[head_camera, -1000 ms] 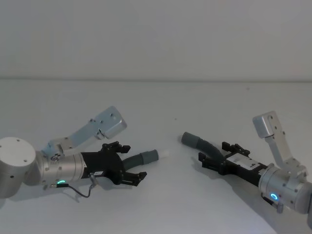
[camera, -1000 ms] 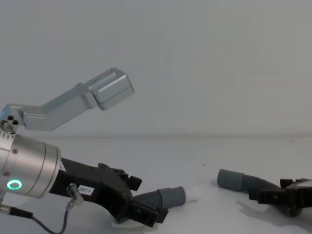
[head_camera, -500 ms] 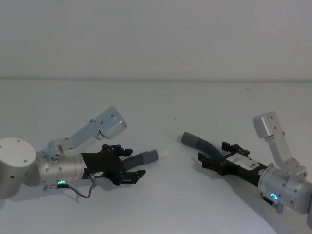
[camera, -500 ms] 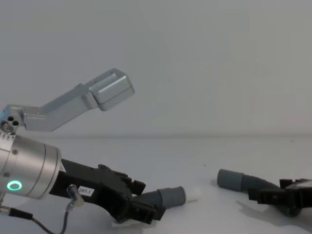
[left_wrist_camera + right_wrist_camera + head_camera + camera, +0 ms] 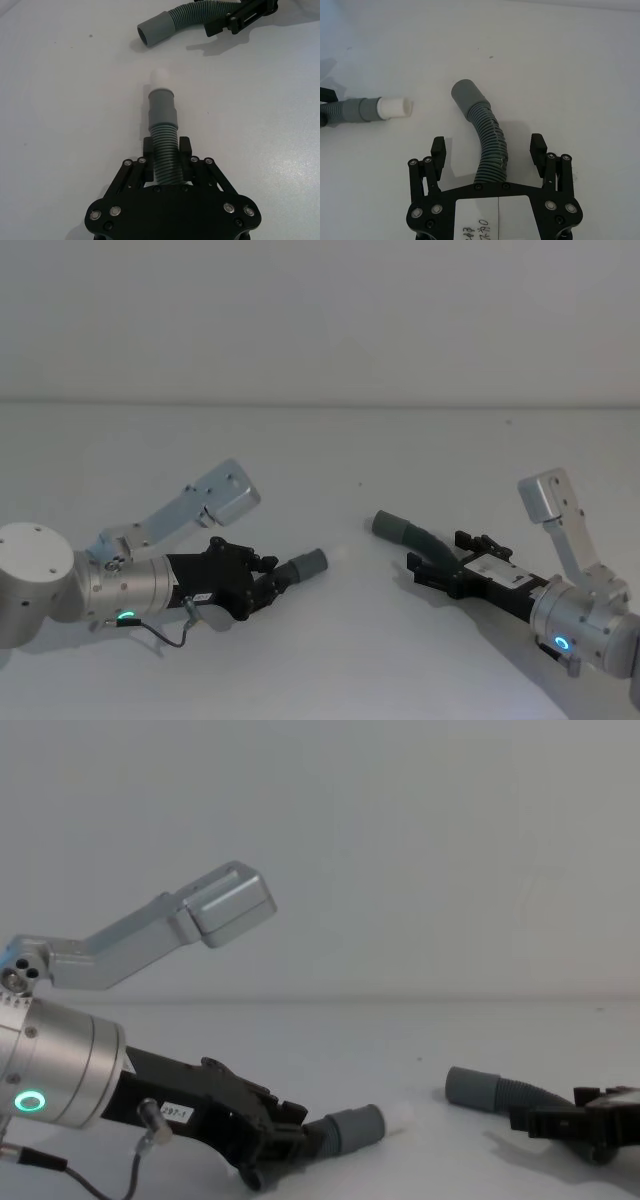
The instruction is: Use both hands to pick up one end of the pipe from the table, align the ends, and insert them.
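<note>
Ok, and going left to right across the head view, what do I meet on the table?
In order: left hand, shut on the left hose piece → left cuff → white stub → right cuff → right hand, open around the right hose piece.

Left hose rear hidden under left gripper; right hose rear under right gripper. Chest view: right gripper cut off at edge.

The hose is ribbed dark-grey plastic, its cuff smooth and matt (the stub smooth white), the table matt white, the left wrist brushed metal.
</note>
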`<state>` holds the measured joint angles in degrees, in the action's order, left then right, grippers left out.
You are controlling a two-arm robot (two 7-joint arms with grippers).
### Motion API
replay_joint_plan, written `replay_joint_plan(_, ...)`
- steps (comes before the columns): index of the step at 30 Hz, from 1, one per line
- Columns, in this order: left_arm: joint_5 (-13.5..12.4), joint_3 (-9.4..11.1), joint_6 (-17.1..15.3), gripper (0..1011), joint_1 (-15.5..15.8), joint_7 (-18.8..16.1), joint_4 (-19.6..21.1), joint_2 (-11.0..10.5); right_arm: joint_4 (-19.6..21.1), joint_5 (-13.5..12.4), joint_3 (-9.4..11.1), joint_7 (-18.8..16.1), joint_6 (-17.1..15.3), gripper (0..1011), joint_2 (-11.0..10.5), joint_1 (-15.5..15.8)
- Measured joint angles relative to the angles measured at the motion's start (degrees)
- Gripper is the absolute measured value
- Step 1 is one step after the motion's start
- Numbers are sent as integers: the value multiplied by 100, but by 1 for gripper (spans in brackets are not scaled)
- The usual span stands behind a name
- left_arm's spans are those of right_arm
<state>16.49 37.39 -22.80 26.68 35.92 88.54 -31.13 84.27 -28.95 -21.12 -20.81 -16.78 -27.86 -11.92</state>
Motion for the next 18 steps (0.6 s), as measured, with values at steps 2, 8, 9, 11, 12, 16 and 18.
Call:
replay_joint_plan(2,1,-1,-1,285,0,0,0,0,0,0,0,0,0,1000,0,0)
replay_joint_plan(8,2,0,-3,262,0,1,0,0,0,0,0,0,0,1000,0,0)
replay_joint_plan(9,2,0,-3,262,0,1,0,0,0,0,0,0,0,1000,0,0)
replay_joint_plan(11,2,0,-3,262,0,1,0,0,0,0,0,0,0,1000,0,0)
replay_joint_plan(12,2,-1,-3,265,0,1,0,0,0,0,0,0,0,1000,0,0)
replay_joint_plan(16,2,0,-3,375,0,1,0,0,0,0,0,0,0,1000,0,0)
replay_joint_plan(18,2,0,-3,425,0,1,-1,0,0,0,0,0,0,1000,0,0)
